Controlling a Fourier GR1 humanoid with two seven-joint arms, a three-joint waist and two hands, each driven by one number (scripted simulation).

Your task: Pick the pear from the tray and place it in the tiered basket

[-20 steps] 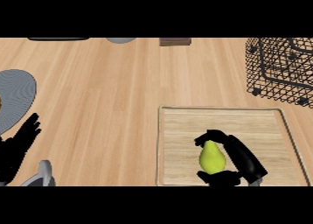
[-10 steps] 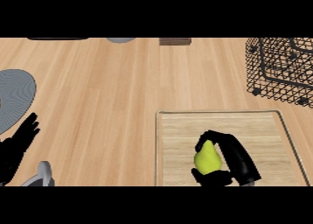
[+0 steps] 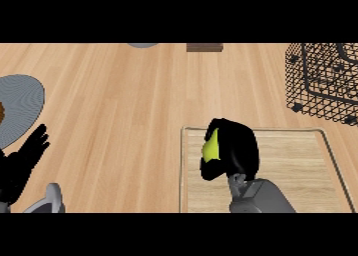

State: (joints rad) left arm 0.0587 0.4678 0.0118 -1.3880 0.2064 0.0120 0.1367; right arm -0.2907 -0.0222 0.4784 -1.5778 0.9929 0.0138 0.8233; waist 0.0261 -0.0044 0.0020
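Right robot hand (image 3: 234,150) curled round pear (image 3: 212,146), above tray (image 3: 315,150). Grasp done; carry to basket (image 3: 331,75), ahead-right, remains.

Right hand (image 3: 234,150): black, fingers and thumb curled round the pear (image 3: 213,146), which shows as a yellow-green strip on the hand's left side. The fingers curl toward the left of the view. The grey right forearm (image 3: 265,197) enters from the lower edge and runs up to the wrist just below the hand.

Left hand (image 3: 16,162): at the lower left edge, fingers straight and spread, pointing up and to the right, holding nothing.
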